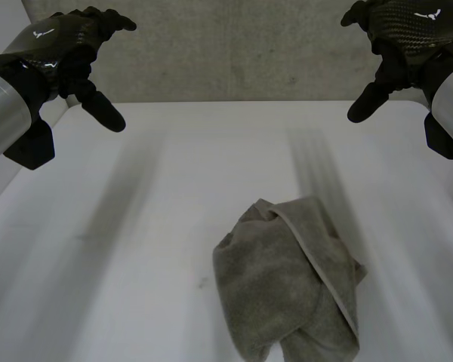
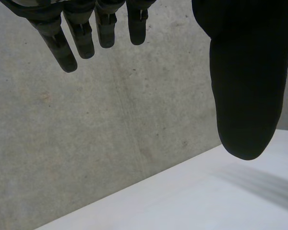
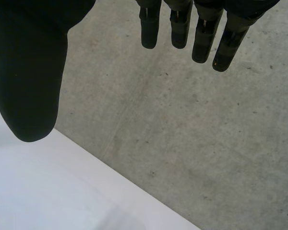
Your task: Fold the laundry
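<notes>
A grey-brown towel (image 1: 291, 283) lies crumpled in a loose heap on the white table (image 1: 136, 249), near the front and a little right of the middle. One hemmed edge runs across its top. My left hand (image 1: 68, 53) is raised at the far left, well above the table and far from the towel, its fingers (image 2: 67, 45) straight and empty. At the far right my right hand (image 1: 400, 38) hangs just as high, with fingers (image 3: 201, 33) straight and thumb spread, holding nothing.
A grey concrete wall (image 1: 234, 45) rises right behind the table's far edge. Bare white tabletop stretches to the left of the towel and beyond it.
</notes>
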Controlling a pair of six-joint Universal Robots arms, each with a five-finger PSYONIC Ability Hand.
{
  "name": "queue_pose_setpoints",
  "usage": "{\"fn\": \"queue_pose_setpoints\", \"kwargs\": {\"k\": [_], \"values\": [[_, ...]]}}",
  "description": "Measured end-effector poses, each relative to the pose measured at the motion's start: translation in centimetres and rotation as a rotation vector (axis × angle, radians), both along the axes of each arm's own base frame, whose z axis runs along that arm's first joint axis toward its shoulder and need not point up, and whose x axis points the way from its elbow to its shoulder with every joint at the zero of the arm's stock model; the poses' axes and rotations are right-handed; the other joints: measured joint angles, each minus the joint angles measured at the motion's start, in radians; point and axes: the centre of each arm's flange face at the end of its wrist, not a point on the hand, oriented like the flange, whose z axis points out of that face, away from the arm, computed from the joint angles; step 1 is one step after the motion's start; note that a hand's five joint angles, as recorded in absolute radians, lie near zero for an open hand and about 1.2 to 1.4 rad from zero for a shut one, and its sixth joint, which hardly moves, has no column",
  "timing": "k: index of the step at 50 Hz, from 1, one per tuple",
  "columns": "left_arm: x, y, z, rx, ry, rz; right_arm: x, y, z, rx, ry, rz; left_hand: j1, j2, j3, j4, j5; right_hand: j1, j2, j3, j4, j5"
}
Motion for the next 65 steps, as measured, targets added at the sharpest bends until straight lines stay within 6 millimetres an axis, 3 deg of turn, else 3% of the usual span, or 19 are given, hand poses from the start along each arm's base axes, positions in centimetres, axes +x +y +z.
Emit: {"fn": "queue_pose_setpoints", "kwargs": {"k": [14,23,24,30,31,35,37,40,43,49,52,54,56,65], "values": [[0.0,0.0,-0.2,0.006,-0.002,0.002,0.5,-0.4,-1.8,0.018,0.136,0.022,0.0,0.0,0.0,0.0,0.0,0.0,0.0,0.0,0.0,0.0],[-0.1,-0.2,-0.5,0.005,-0.003,-0.001,1.8,-0.4,-8.2,0.25,0.403,0.104,0.0,0.0,0.0,0.0,0.0,0.0,0.0,0.0,0.0,0.0],[-0.1,-0.3,-0.6,0.007,-0.003,-0.001,2.2,-0.2,-9.6,0.303,0.45,0.131,0.0,0.0,0.0,0.0,0.0,0.0,0.0,0.0,0.0,0.0],[-0.4,-1.0,-1.6,0.031,-0.013,0.0,3.5,-0.4,-13.9,0.424,0.536,0.184,0.0,0.0,0.0,0.0,0.0,0.0,0.0,0.0,0.0,0.0],[-0.4,-1.0,-1.6,0.031,-0.013,0.0,3.5,-0.4,-13.9,0.424,0.536,0.184,0.0,0.0,0.0,0.0,0.0,0.0,0.0,0.0,0.0,0.0],[-0.7,-2.1,-3.2,0.065,-0.026,0.001,4.2,-1.0,-16.5,0.483,0.557,0.199,0.0,0.0,0.0,0.0,0.0,0.23,0.267,0.283,0.262,0.257],[-0.9,-2.7,-4.1,0.084,-0.034,0.0,4.5,-1.4,-17.1,0.486,0.554,0.2,0.0,0.0,0.0,0.0,0.0,0.536,0.616,0.623,0.606,0.575],[-1.2,-3.4,-5.4,0.112,-0.046,-0.002,4.7,-1.7,-17.1,0.456,0.538,0.196,0.0,0.0,0.0,0.0,0.0,0.709,0.878,0.881,0.869,0.828],[-1.7,-4.2,-7.1,0.149,-0.062,-0.007,5.0,-2.0,-15.8,0.385,0.503,0.188,0.0,0.0,0.0,0.0,0.0,0.722,0.938,0.942,0.946,0.88],[-3.4,-4.7,-11.5,0.253,-0.097,-0.07,5.2,-1.0,-10.9,0.183,0.403,0.193,0.0,0.0,0.0,0.0,0.0,0.722,0.938,0.949,0.959,0.886],[-5.3,-4.0,-14.2,0.317,-0.111,-0.165,5.6,0.4,-8.8,0.096,0.361,0.239,0.0,0.0,0.0,0.0,0.0,0.722,0.938,0.955,0.96,0.888],[-5.9,-3.6,-14.8,0.333,-0.114,-0.196,5.8,1.0,-8.2,0.069,0.35,0.265,0.0,0.0,0.0,0.0,0.0,0.722,0.938,0.958,0.96,0.889],[-8.1,-2.2,-17.1,0.377,-0.121,-0.315,6.2,2.9,-6.8,0.011,0.331,0.348,0.0,0.0,0.0,0.0,0.0,0.722,0.938,0.959,0.96,0.89],[-11.8,0.1,-21.3,0.428,-0.077,-0.455,6.7,5.7,-5.6,-0.053,0.331,0.503,0.0,0.003,0.002,0.003,0.0,0.722,0.938,0.959,0.96,0.89]]}}
